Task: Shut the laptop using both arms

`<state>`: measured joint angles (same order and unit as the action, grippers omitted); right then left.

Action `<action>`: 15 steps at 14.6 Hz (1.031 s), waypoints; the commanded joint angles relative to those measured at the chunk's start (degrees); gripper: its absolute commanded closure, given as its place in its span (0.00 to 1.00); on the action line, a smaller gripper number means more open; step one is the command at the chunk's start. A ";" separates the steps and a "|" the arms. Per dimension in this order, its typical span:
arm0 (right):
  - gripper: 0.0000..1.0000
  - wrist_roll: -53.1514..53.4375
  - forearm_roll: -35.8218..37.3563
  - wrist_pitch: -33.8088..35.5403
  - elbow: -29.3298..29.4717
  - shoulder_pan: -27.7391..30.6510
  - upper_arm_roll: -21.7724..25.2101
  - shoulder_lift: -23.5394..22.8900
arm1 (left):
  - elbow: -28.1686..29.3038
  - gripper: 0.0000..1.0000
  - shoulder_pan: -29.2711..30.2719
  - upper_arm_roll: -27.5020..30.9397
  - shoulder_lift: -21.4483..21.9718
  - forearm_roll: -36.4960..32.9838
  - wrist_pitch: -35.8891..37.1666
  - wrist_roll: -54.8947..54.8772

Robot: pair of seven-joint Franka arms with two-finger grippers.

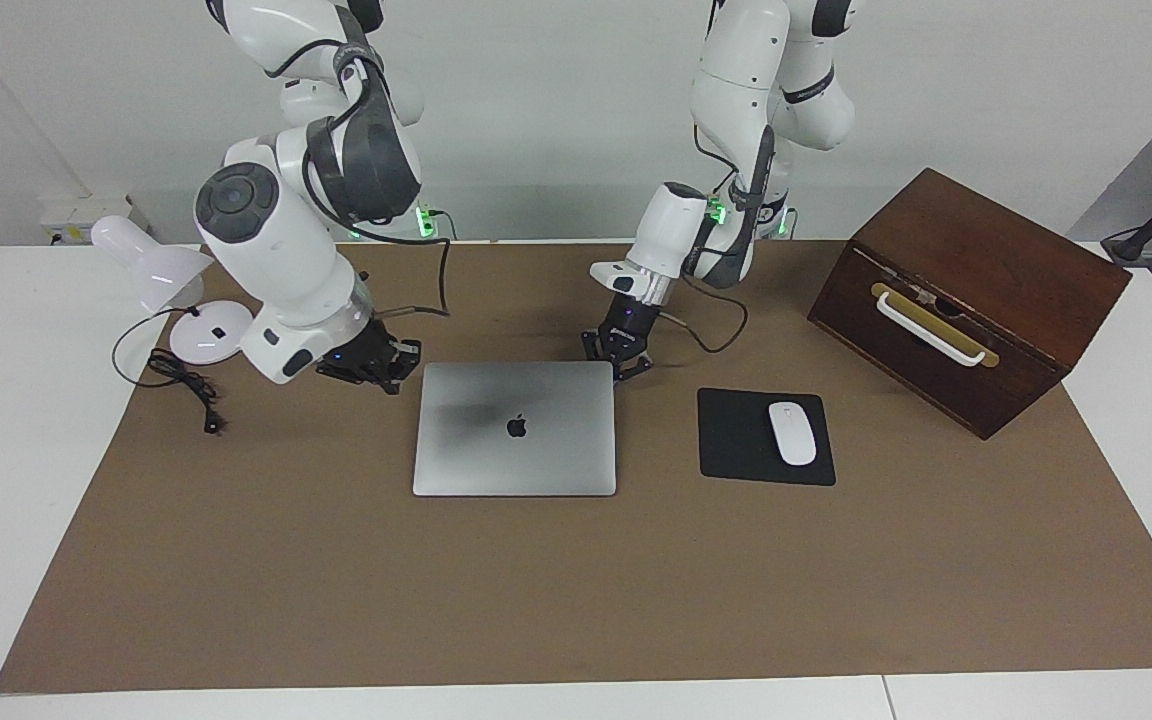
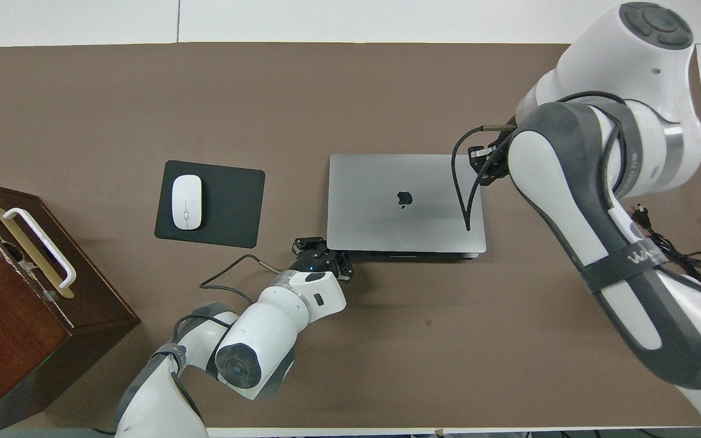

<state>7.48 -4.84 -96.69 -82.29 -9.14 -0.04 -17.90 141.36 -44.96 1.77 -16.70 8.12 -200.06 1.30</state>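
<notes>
Facing view, left to right: the right hand [image 1: 376, 362], closed and empty, is seen just beside the shut laptop [image 1: 515, 428], mid-tabletop; the left hand [image 1: 626, 358], closed, is at its corner. A stiff, slippery, fragile lid is judged; edges suit pressing.
</notes>
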 commanded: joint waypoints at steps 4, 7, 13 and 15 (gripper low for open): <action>1.00 -13.52 7.28 0.98 0.55 5.01 -0.31 5.06 | 0.41 1.00 2.43 -0.28 -2.73 -1.09 2.22 3.87; 0.97 -18.44 9.40 0.19 0.55 5.89 -0.31 6.03 | 0.32 1.00 1.90 -0.72 -2.55 -1.09 3.63 8.53; 0.00 -19.69 9.23 0.18 0.47 7.21 -0.31 7.09 | 0.15 1.00 1.99 -1.33 -1.94 -1.09 7.58 12.85; 0.00 -17.51 8.53 0.36 0.38 8.17 -0.31 7.35 | -0.11 1.00 1.81 -1.42 -1.50 -1.09 9.07 14.60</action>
<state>-10.85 3.68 -96.61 -81.50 -2.54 0.28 -11.58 141.00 -44.42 1.34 -15.49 8.13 -196.18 13.18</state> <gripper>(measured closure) 0.273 0.991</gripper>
